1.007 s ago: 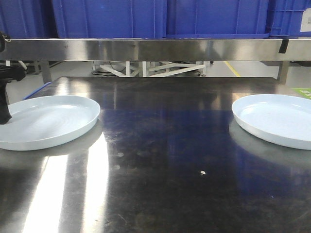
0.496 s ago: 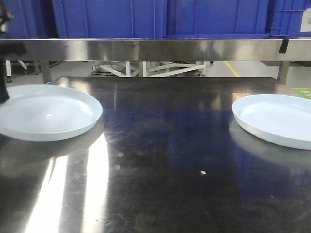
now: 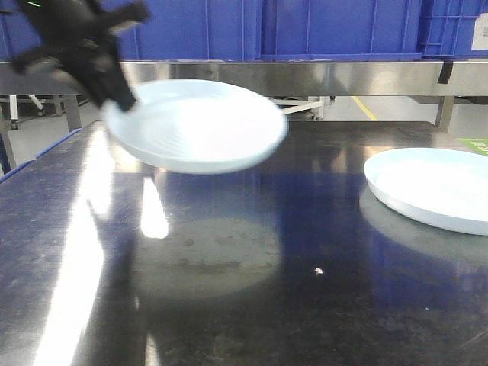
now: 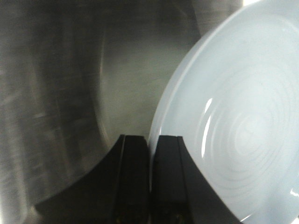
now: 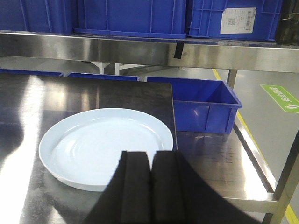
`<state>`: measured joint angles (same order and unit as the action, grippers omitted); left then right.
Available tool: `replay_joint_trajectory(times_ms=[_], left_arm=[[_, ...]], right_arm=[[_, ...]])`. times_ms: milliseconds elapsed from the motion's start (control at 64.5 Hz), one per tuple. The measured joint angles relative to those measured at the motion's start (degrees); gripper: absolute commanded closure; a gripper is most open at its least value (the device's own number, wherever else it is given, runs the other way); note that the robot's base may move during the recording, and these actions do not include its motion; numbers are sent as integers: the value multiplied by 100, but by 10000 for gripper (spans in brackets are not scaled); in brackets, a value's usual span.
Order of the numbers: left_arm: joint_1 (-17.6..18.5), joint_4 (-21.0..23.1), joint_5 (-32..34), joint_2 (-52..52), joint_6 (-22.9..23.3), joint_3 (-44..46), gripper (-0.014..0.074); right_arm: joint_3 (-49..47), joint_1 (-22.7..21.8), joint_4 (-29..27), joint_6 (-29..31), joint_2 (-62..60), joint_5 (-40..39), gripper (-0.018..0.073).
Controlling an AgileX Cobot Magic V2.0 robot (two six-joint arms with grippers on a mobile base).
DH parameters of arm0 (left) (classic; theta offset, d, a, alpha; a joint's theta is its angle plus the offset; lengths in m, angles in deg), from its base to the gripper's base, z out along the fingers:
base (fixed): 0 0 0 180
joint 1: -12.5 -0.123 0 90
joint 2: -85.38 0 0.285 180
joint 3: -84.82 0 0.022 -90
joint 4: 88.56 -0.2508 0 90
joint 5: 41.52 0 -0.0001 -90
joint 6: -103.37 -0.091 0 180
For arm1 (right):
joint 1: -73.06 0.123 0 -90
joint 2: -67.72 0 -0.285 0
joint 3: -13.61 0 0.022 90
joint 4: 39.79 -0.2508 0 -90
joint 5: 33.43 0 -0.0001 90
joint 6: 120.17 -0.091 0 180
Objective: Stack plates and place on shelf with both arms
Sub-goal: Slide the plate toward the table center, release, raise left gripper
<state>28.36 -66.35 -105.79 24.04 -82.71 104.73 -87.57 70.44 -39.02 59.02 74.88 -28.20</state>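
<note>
My left gripper [image 3: 114, 93] is shut on the rim of one pale bluish-white plate [image 3: 194, 126] and holds it tilted in the air above the table's left-centre. In the left wrist view the black fingers [image 4: 166, 158] pinch the plate's edge [image 4: 233, 126]. The second plate [image 3: 431, 187] lies flat on the dark tabletop at the right. In the right wrist view my right gripper [image 5: 150, 156] is shut and empty, held well above the table and short of that plate [image 5: 103, 144]. The steel shelf rail [image 3: 305, 76] runs across the back.
Big blue crates [image 3: 252, 27] stand on the shelf. A blue bin [image 5: 201, 105] sits on a lower level right of the table. The table's right edge [image 5: 175, 135] lies close to the second plate. A small white speck [image 3: 319, 271] lies on the tabletop.
My left gripper has lifted the left plate off the table and carried it up and to the right, tilting it. The right plate has not moved.
</note>
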Motion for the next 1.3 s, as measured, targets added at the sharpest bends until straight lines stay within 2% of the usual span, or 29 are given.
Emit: replay_joint_trajectory(times_ms=[186, 294, 496, 604, 620, 666, 775, 945, 1085, 1162, 1302], left_arm=[[414, 29, 414, 405, 0, 0, 514], [480, 4, 531, 601, 0, 0, 514], [503, -398, 717, 665, 0, -26, 496], [503, -468, 668, 665, 0, -36, 390], [515, -463, 655, 665, 0, -36, 301], [540, -471, 655, 665, 0, -36, 230], [619, -477, 717, 602, 0, -36, 171], [766, -550, 726, 288, 0, -120, 195], [789, -684, 896, -242, 0, -536, 294], [789, -826, 1248, -597, 0, -945, 366], [789, -1116, 2379, -1428, 0, -2064, 510]], right_arm=[[0, 0, 0, 0, 0, 0, 512], [0, 0, 0, 0, 0, 0, 512], [0, 0, 0, 0, 0, 0, 512], [0, 0, 0, 0, 0, 0, 512], [0, 0, 0, 0, 0, 0, 512], [0, 0, 0, 0, 0, 0, 512], [0, 0, 0, 0, 0, 0, 512], [0, 0, 0, 0, 0, 0, 512], [0, 0, 0, 0, 0, 0, 512], [0, 0, 0, 0, 0, 0, 512], [0, 0, 0, 0, 0, 0, 512]])
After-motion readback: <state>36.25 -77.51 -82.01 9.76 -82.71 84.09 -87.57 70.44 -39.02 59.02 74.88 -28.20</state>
